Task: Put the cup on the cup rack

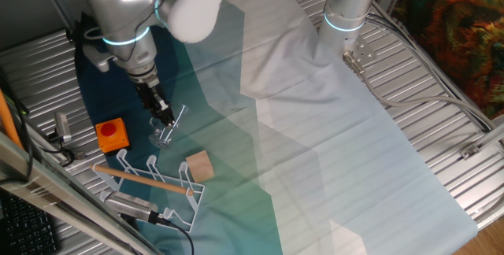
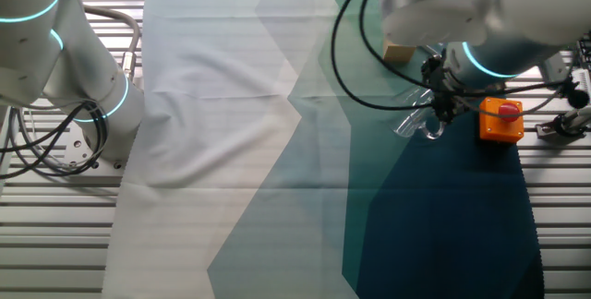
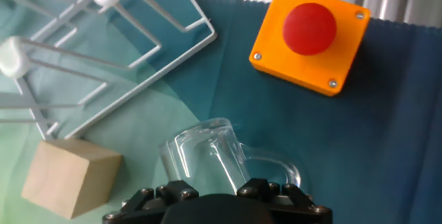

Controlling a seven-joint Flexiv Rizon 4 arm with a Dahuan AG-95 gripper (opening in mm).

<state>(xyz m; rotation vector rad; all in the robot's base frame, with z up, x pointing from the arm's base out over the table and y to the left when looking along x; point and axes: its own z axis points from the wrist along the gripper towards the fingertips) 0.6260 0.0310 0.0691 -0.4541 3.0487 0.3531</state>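
Cup (image 1: 164,133) lies under my end effector (image 1: 163,120), on the desk (image 1: 331,160) between the orange box (image 1: 112,134) and the wooden block (image 1: 199,165), just short of the cup rack (image 1: 150,180). Holding it by the rim would leave the mouth free for 1 prong, I judge.

The other fixed view: the cup (image 2: 417,121) lies on the desk below my end effector (image 2: 438,107), beside the orange box (image 2: 500,119).

Hand view: the cup (image 3: 210,156) shows its handle toward the right; its long axis runs roughly along my fingers, mouth direction unclear. The rack (image 3: 103,58) lies ahead-left.
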